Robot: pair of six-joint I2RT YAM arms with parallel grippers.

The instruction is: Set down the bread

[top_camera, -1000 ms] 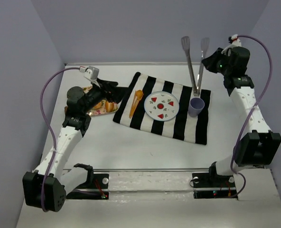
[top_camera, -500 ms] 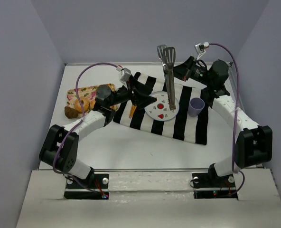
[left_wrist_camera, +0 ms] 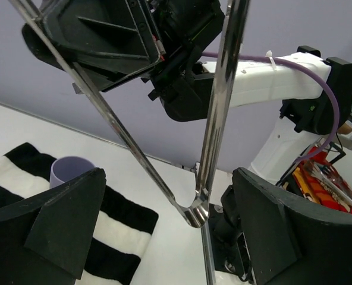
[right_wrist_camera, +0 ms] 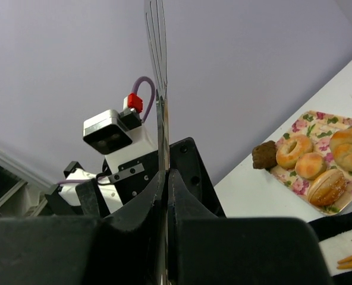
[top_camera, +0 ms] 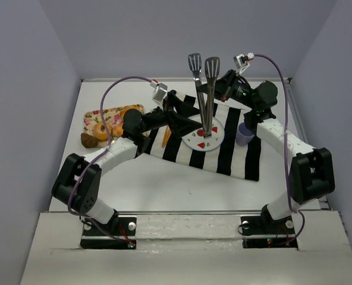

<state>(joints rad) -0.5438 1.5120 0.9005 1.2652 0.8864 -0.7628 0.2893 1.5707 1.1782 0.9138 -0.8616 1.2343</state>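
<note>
The bread [right_wrist_camera: 326, 187], a small oblong golden roll, lies on the floral tray [top_camera: 93, 116] at the table's left side. It sits at the tray end nearest the striped cloth [top_camera: 223, 157], just beside a round bun [right_wrist_camera: 311, 165] and near the ring-shaped bread [right_wrist_camera: 294, 151] and the knotted bread [right_wrist_camera: 348, 142]. In the right wrist view its long axis runs slantwise, though how that lines up with the table edges cannot be told. From above the roll is hidden under the left arm [top_camera: 119, 148]. That arm stretches over the tray toward the white plate [top_camera: 194, 141], so the left gripper [top_camera: 185, 122] sits beyond the bread on the cloth side, its fingers spread wide and holding nothing. Between those fingers stands the hinge end of the tongs [top_camera: 207, 95], which rise upright over the plate with their paddles uppermost. The right gripper [top_camera: 216, 90] is clamped on a tong leg partway up, well apart from the tray. The bread thus lies to the left of both grippers, with the left one far nearer. On this showing, the paddles point away from the roll and would need turning and carrying leftward before any pick.
</note>
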